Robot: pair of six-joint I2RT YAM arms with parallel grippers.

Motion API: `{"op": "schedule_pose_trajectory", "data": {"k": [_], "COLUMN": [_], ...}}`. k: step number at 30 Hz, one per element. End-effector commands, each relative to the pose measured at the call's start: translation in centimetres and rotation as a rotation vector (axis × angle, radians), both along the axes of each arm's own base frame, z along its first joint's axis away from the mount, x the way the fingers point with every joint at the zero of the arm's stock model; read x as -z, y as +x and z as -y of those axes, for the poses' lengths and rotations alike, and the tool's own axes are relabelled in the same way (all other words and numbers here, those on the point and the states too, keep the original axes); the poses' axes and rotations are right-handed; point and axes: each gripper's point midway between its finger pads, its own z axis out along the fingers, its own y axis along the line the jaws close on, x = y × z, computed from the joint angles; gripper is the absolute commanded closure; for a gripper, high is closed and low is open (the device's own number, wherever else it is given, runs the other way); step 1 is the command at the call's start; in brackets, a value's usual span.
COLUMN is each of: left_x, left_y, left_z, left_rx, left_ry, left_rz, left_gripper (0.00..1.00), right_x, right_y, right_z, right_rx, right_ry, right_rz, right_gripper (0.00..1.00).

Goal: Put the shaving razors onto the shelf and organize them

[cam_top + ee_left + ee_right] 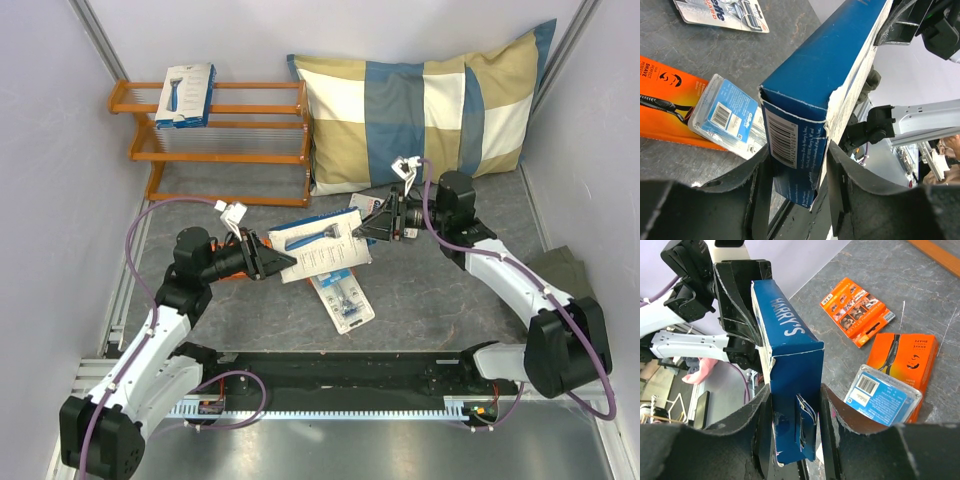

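A white box (318, 245) picturing a blue razor hangs above the table between both arms. My left gripper (275, 262) is shut on its near-left end, and the left wrist view shows the barcoded blue end (790, 145) between the fingers (797, 170). My right gripper (365, 228) is shut on the opposite end (790, 350), jaws (795, 430) pressing both sides. A second white razor box (186, 95) lies on the top tier of the orange-brown shelf (230, 130). A blister pack (343, 300) lies on the table below the held box. Two orange packs (857, 310) (905, 360) and a clear blue-carded pack (882, 395) lie underneath.
A blue-and-beige checked pillow (430, 110) leans against the back wall right of the shelf. A dark folded cloth (560, 275) lies by the right wall. Grey side walls close in the table on both sides.
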Motion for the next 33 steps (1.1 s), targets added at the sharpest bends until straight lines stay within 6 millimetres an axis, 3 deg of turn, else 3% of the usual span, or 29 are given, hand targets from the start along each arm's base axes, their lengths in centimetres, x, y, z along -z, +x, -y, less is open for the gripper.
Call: {"op": "schedule_pose_trajectory", "data": {"k": [1,3,4,6,9,22,33], "left_x": [-0.9,-1.0,-1.0,-1.4,-2.0,-3.2,-4.2], "left_y": [-0.8,-0.8,-0.7,-0.6,-0.2,0.3,1.0], "left_z": [0.7,0.8,0.8,0.8,0.7,0.8,0.9], "left_rx": [0.066,0.072,0.071,0.068,0.047,0.027,0.006], "left_ry": [-0.028,-0.028,-0.03,-0.032,-0.04,-0.059,-0.085], "left_rz": [0.03,0.027,0.026,0.033,0.042,0.047,0.046], "left_gripper": [0.78,0.88,0.95,0.98,0.98,0.98,0.98], "right_x": [-1.9,-1.9,-2.0,-2.3,-2.5,-3.1,-3.6], "right_y": [1.4,2.0,2.1,2.3,2.7,4.6,3.9], "right_z": [-0.5,-0.4,-0.4,-0.3,0.3,3.1,4.9], "right_rx": [0.001,0.023,0.028,0.056,0.122,0.393,0.496], "right_ry": [-0.005,-0.007,-0.004,-0.005,-0.015,-0.075,-0.086], "right_rz": [0.104,0.099,0.096,0.11,0.14,0.193,0.212], "right_gripper": [0.73,0.64,0.51,0.38,0.03,0.02,0.02]}}
